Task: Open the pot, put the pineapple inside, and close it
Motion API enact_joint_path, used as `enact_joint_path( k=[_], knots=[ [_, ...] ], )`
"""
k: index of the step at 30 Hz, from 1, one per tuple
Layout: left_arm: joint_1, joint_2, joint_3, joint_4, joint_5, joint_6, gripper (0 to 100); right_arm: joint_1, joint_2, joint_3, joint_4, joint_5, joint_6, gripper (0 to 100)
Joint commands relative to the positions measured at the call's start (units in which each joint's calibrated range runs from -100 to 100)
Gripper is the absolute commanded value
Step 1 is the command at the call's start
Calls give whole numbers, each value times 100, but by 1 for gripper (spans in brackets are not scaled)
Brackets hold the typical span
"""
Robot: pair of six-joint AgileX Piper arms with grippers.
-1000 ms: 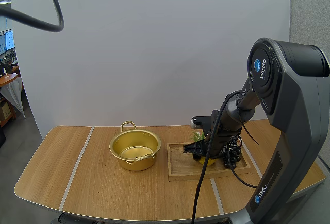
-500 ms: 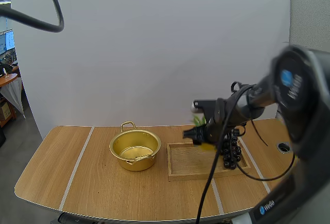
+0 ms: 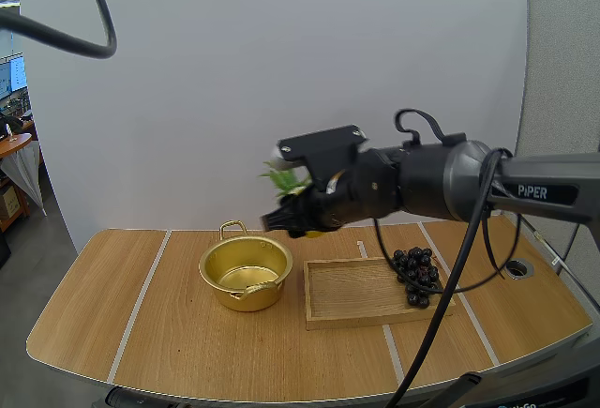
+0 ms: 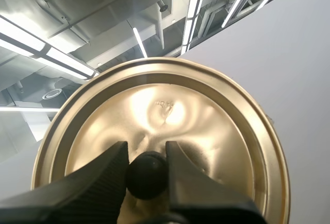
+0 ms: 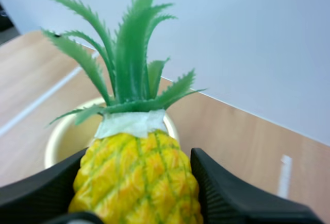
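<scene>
Placing was in hand: the right gripper [image 3: 298,223] was clamped on the yellow plastic pineapple with green leaves [image 5: 136,175], aloft near the open round golden metal pot [image 3: 246,272] (the left gripper [image 4: 147,175] pinched the black knob [image 4: 147,176] of its golden lid [image 4: 160,110]). Next, probably: centre over the pot, then lower.

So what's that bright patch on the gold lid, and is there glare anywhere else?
Left wrist view: the shiny lid throws back a bright, wavy patch near its black knob. High view: the pot gleams along its inner wall and floor. Right wrist view: the pineapple is evenly lit, with no glare.
</scene>
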Motion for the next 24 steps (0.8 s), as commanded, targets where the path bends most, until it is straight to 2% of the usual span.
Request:
enact_joint_path(
  k=[1, 7, 10, 24],
  knots=[
    [-21, -17, -38, 43, -167, -59, 0, 421, 193, -497, 22, 224, -50, 0],
    [-21, -17, -38, 43, -167, -59, 0, 637, 885, -855, 70, 245, -8, 0],
    [-21, -17, -38, 43, -167, -59, 0, 638, 1361, -1027, 276, 245, -8, 0],
    [-21, -17, -38, 43, -167, -59, 0, 638, 3262, -1542, 274, -473, -8, 0]
  ],
)
